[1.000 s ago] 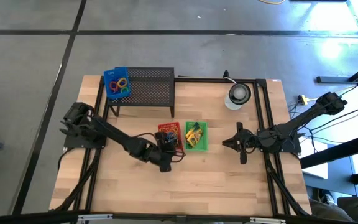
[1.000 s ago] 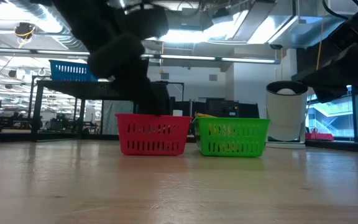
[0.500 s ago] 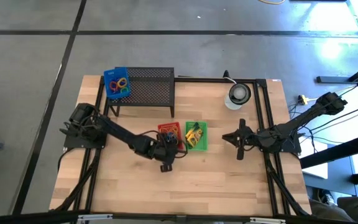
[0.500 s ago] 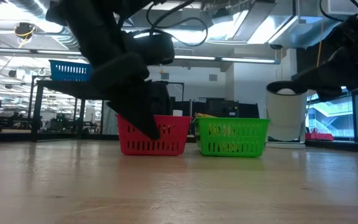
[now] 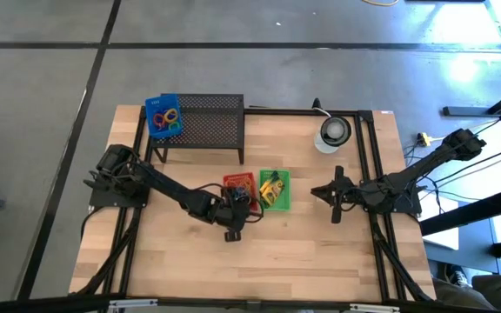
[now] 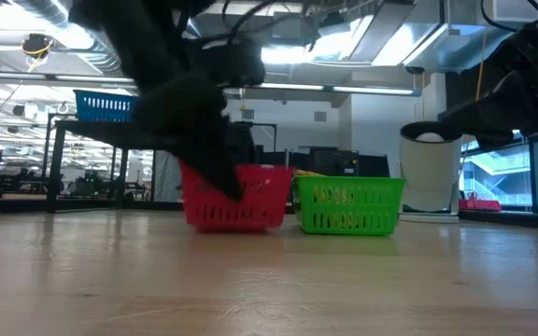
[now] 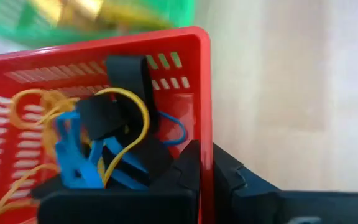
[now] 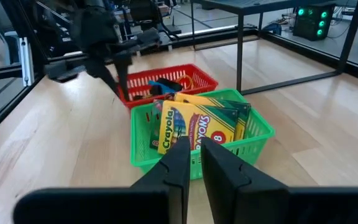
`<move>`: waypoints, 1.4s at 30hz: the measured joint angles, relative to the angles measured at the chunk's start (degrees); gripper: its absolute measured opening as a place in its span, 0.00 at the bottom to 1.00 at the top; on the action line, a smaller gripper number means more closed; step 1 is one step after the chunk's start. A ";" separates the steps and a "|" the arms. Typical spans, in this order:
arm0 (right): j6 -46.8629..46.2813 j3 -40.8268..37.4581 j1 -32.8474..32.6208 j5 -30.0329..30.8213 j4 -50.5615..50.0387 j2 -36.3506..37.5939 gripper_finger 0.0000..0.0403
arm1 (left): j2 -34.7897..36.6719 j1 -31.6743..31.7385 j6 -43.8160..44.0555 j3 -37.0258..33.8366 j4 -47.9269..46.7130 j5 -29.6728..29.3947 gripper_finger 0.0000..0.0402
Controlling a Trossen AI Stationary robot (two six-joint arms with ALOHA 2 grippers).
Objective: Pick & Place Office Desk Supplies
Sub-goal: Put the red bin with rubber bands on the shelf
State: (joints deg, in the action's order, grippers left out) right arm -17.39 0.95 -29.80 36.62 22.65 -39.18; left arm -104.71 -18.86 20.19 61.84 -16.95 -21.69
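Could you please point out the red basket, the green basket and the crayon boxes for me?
red basket (image 6: 250, 205), low view, on its slotted front wall.
green basket (image 8: 257, 134), right wrist view, on its rim at the right.
crayon boxes (image 8: 194, 124), right wrist view, on the printed yellow face.

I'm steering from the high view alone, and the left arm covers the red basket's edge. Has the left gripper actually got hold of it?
Observer: Yes. The left wrist view shows the left gripper shut on the red basket's side wall, one finger inside and one outside.
Operator: Is the basket sitting flat?
Observer: No. In the low view it is tilted, not square like the green basket beside it.
Operator: Anything inside it that could spill?
Observer: Yes. It holds loose rubber bands, yellow and blue, and black clips.
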 joint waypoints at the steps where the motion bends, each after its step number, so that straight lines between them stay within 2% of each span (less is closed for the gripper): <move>1: 0.00 0.00 0.00 0.00 0.00 0.00 0.10 | 0.02 -0.37 -0.43 0.86 0.06 0.02 0.01; 6: -0.07 0.00 0.00 -0.02 0.00 0.00 0.10 | 0.76 -2.34 -2.91 5.27 -0.45 0.40 0.01; 11: -0.13 0.00 0.00 -0.16 0.00 0.00 0.10 | 0.83 -4.03 -5.61 11.20 -5.60 0.13 0.01; 18: -0.13 0.00 0.00 -0.20 0.00 0.00 0.10 | 0.85 -4.87 -12.80 19.44 -14.44 -5.00 0.01; 23: -0.13 0.00 -0.01 -0.20 0.00 0.00 0.10 | 0.85 -2.70 -11.26 26.37 -25.10 -8.34 0.01; 29: -0.13 0.00 0.00 -0.17 0.00 0.00 0.10 | 0.92 1.77 -11.76 34.13 -43.76 -11.65 0.01; 35: -0.11 0.00 0.00 -0.20 0.00 0.00 0.10 | 5.74 6.67 -9.24 33.03 -53.39 -13.50 0.01; 40: -0.11 0.00 -0.02 -0.17 0.00 -0.02 0.10 | 14.37 9.70 -12.62 27.84 -52.53 -13.43 0.01; 42: -0.11 0.00 -0.02 -0.17 0.00 -0.02 0.10 | 18.17 11.59 -13.55 24.25 -50.57 -11.71 0.01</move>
State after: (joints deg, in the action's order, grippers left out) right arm -17.50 0.95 -29.82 36.45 22.65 -39.20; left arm -86.54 -7.27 6.64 86.09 -67.52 -33.40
